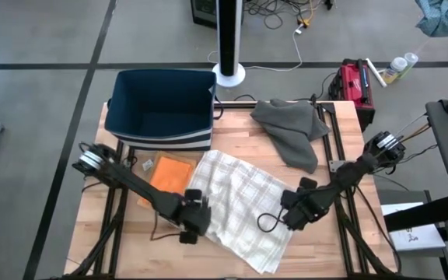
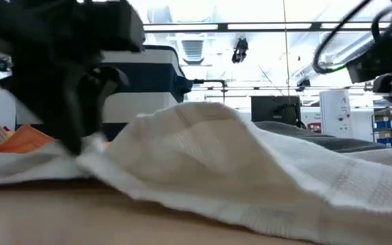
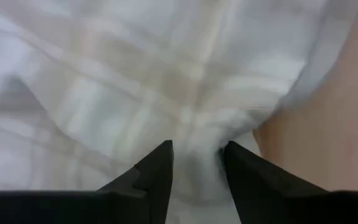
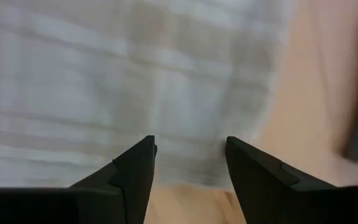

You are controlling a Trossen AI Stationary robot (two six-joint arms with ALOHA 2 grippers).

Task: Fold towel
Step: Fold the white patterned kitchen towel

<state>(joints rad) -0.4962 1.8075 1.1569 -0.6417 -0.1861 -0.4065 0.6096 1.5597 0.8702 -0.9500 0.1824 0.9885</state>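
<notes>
High view: the white plaid towel (image 1: 236, 208) lies rumpled and slanted across the middle of the wooden table (image 1: 341, 253), its lower corner near the front edge. The left gripper (image 1: 195, 220) sits at the towel's left edge; in the left wrist view its fingers (image 3: 156, 171) pinch a bunched fold of cloth between them. The right gripper (image 1: 295, 213) rests at the towel's right edge with its fingers (image 4: 135, 171) spread, the towel's hem lying between them and not gripped. An orange cloth (image 1: 167, 174) lies just beside the towel's left side. A grey cloth (image 1: 292, 128) is crumpled near the back right corner, and a dark blue bin (image 1: 161, 109) stands at the back left corner.
</notes>
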